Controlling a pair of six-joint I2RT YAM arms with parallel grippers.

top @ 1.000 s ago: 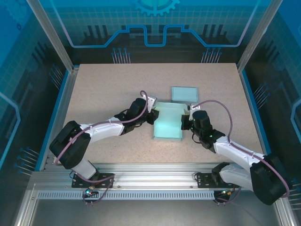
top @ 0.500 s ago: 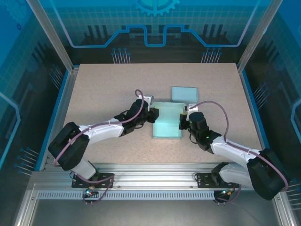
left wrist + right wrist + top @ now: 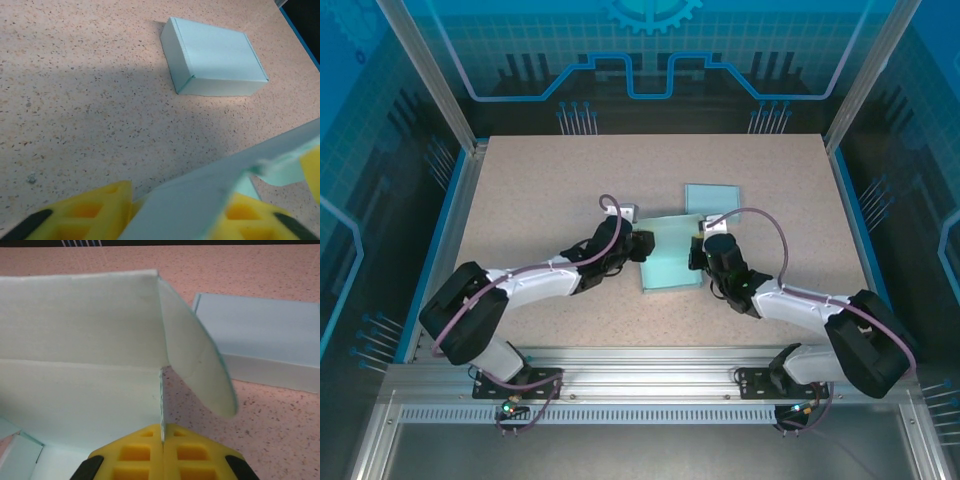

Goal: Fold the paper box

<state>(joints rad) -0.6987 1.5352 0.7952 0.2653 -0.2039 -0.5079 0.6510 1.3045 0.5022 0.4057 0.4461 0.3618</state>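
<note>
The pale teal paper box [image 3: 668,258] lies partly folded at mid-table between both arms. My left gripper [image 3: 642,246] is at its left edge. In the left wrist view the yellow fingers [image 3: 92,212] stand well apart, and a raised panel of the paper box [image 3: 200,195] passes between them without being pinched; that gripper [image 3: 180,199] is open. My right gripper [image 3: 697,256] is at the box's right side. It is shut [image 3: 163,429] on the thin edge of an upright wall [image 3: 80,390], and a rounded flap [image 3: 200,360] curls off to the right.
A second, closed teal box [image 3: 712,198] sits just behind the work, also visible as the closed box [image 3: 215,62] and as the closed box [image 3: 260,335] in the wrist views. Speckled tabletop [image 3: 540,190] lies all around, with blue-edged rails and frame posts at the sides.
The left jaws have opened off the panel. The right gripper has moved left with the wall pinched, standing it up and narrowing the sheet's outline.
</note>
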